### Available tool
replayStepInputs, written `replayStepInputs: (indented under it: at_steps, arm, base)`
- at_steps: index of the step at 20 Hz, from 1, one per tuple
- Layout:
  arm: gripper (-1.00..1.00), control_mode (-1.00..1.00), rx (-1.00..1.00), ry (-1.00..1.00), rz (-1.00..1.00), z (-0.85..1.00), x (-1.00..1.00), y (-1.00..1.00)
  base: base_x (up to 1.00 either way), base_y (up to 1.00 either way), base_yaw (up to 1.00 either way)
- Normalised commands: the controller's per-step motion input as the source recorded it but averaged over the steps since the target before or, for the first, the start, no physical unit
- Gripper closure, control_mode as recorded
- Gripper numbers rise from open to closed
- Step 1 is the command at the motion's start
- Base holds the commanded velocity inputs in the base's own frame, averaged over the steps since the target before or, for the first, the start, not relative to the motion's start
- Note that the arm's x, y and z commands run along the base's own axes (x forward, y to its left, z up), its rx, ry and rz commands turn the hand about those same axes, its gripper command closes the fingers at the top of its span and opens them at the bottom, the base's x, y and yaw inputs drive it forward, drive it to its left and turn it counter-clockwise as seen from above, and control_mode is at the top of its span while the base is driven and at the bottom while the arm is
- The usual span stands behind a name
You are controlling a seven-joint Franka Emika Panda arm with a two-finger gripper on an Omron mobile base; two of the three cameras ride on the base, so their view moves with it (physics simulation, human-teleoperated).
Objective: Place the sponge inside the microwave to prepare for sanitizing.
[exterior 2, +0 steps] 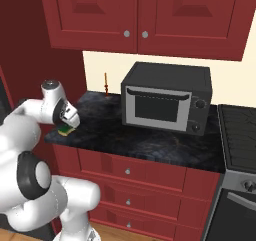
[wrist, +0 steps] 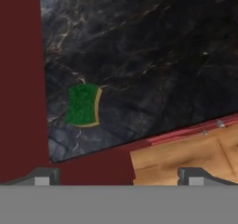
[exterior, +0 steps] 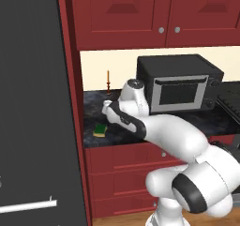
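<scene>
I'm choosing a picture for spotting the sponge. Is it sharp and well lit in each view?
Hand view: the sponge is large, evenly lit and slightly soft, green side up. Left base view: small and dim on the dark counter, beside the arm. Right base view: partly hidden behind the end effector.

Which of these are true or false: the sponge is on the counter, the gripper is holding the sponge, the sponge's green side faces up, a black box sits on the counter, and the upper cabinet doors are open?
1. The sponge lies on the counter. True.
2. The gripper is holding the sponge. False: its jaws are open and the sponge lies apart from them on the counter.
3. The sponge's green side faces up. True.
4. A black box with a silver-framed front sits on the counter. True.
5. The upper cabinet doors are open. False: they are shut.
</scene>
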Motion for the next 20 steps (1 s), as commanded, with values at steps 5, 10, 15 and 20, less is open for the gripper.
replayStepInputs:
  at_steps: [5,10,15,20]
  arm:
    - [-1.0,-1.0,-0.03,0.0,0.0,-0.25,0.38,0.34]
    - [-1.0,-1.0,0.0,0.0,-0.01,-0.16,0.45,0.17]
    - [-1.0,-1.0,0.0,0.01,-0.01,-0.3,0.32,0.2]
    - [-1.0,-1.0,0.0,0.03,-0.01,-0.4,0.15,0.17]
  base:
    - [0.0,0.0,0.0]
    - [0.0,0.0,0.0]
    - [0.0,0.0,0.0]
    - [0.0,0.0,0.0]
